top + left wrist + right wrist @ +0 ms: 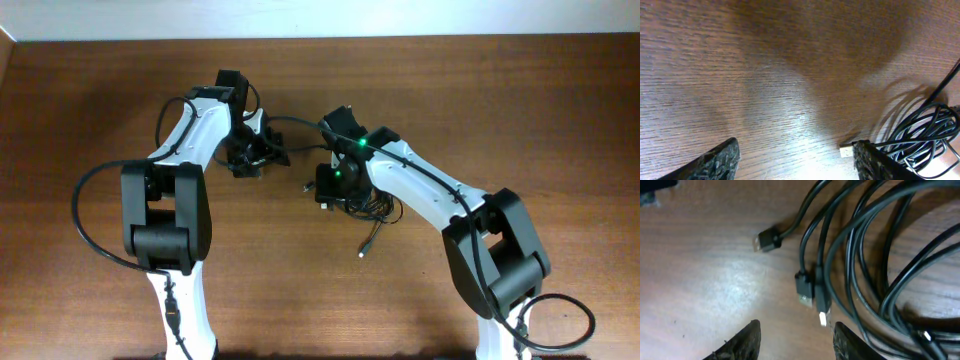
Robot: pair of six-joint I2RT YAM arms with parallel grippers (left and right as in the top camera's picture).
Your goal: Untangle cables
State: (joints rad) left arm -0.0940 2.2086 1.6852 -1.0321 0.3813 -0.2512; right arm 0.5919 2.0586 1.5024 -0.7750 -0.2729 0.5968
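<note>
overhead straight down; 2 wrist views close over shared cables (803, 282)

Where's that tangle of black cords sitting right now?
In the overhead view, the cables lie bunched on the table just right of centre, beside the right gripper, with one plug end trailing toward the picture's bottom.

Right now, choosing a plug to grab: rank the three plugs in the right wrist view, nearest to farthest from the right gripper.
1. and 2. Pale-tipped plug, centre, and dark plug beside it: too close to call.
3. Lone plug, upper left.
</note>
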